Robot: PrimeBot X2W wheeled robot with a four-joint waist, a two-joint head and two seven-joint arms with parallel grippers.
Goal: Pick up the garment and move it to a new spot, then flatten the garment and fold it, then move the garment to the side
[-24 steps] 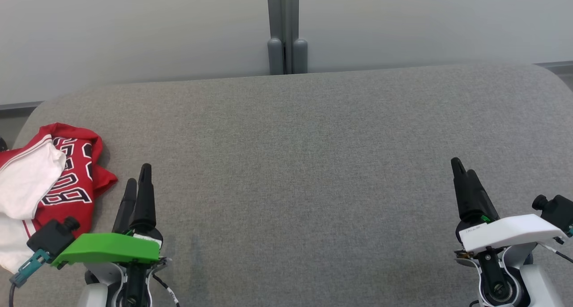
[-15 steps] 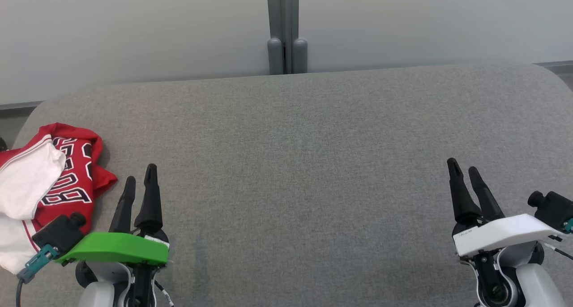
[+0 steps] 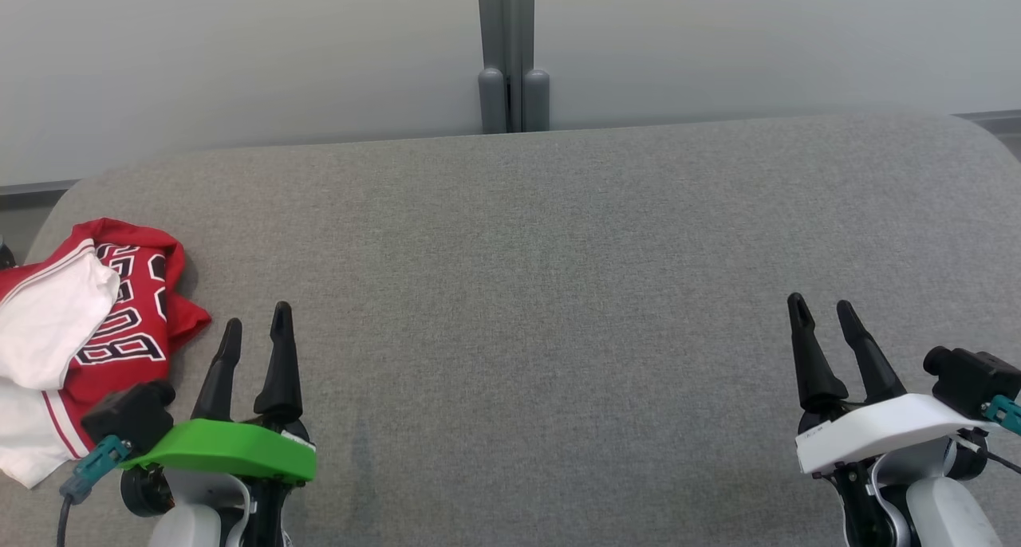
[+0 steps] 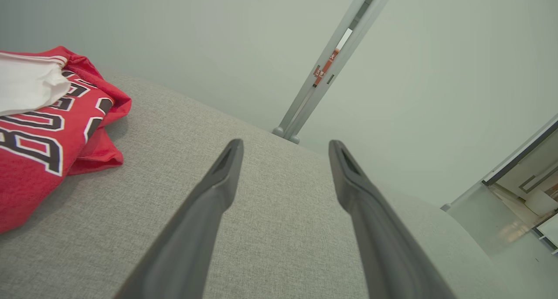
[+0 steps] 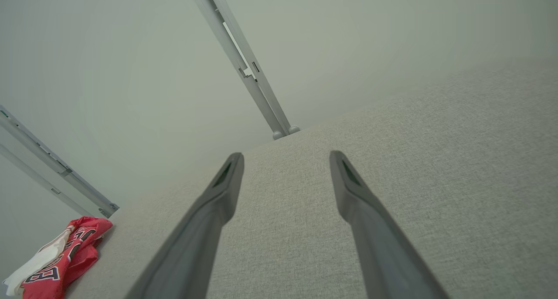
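Observation:
A crumpled red and white jersey [image 3: 88, 324] with black and white lettering lies at the far left edge of the grey fabric surface [image 3: 526, 292]; it shows again in the left wrist view [image 4: 48, 124] and, small, in the right wrist view [image 5: 61, 255]. My left gripper [image 3: 255, 324] hovers open just right of the jersey, with nothing between its fingers [image 4: 218, 194]. Far off at the lower right, my right gripper [image 3: 821, 312] is open too and holds nothing.
A pale wall with a grey vertical post [image 3: 510, 53] runs behind the surface. The grey surface has rounded corners at the far left and far right. A room opening [image 4: 532, 181] shows to the right in the left wrist view.
Both grippers are still open. Both have drawn back slightly toward the near edge, the left one shifting a little to the right. The jersey has not moved.

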